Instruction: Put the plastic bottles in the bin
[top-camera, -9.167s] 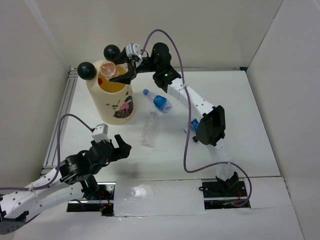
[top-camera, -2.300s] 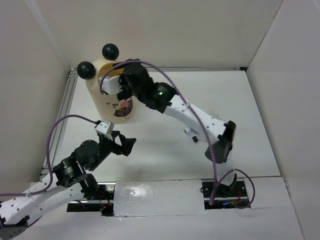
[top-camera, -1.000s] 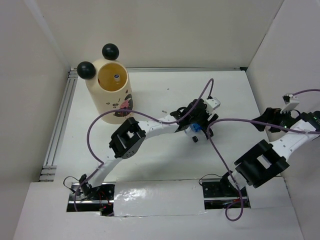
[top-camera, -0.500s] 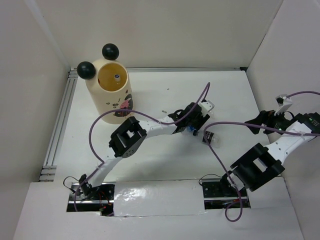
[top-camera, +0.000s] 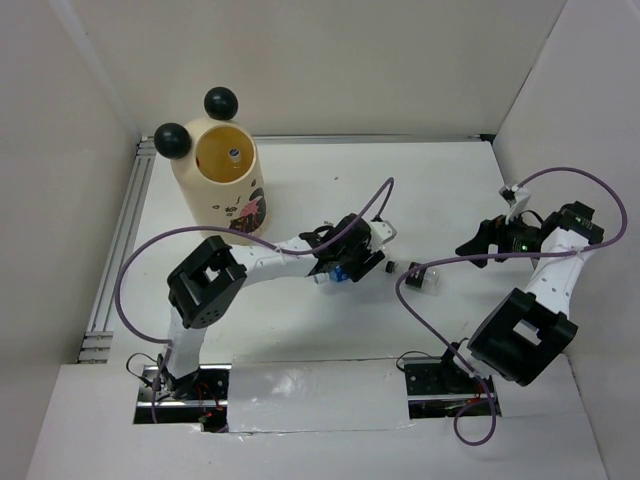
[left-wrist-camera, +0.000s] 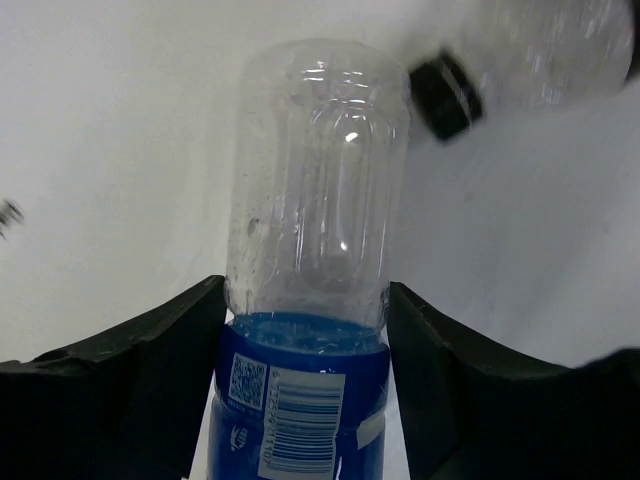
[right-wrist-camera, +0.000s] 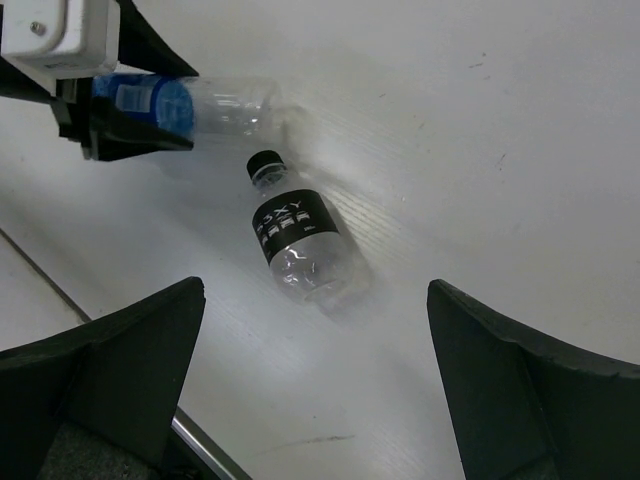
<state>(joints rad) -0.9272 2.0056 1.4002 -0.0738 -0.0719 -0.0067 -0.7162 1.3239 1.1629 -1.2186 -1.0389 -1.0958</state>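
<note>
The fingers (left-wrist-camera: 150, 350) of the left gripper (top-camera: 345, 262) were closed on the blue-label bottle (left-wrist-camera: 310, 200) at frame centre — the right gripper (right-wrist-camera: 315, 340) hung open above the black-label bottle (right-wrist-camera: 300, 250). It should, I judged, grip firmly and clear the rim of the bin (top-camera: 215, 205), upper left.

Left arm (top-camera: 270, 262) lies across mid-surface (top-camera: 420, 180) between bin (top-camera: 215, 205) and black-label bottle (top-camera: 425, 278). Left gripper (top-camera: 347, 265), clamped on the blue-label bottle (top-camera: 335, 274), crowds the black-label bottle's cap end. Its other sides and the bin mouth stand open.
</note>
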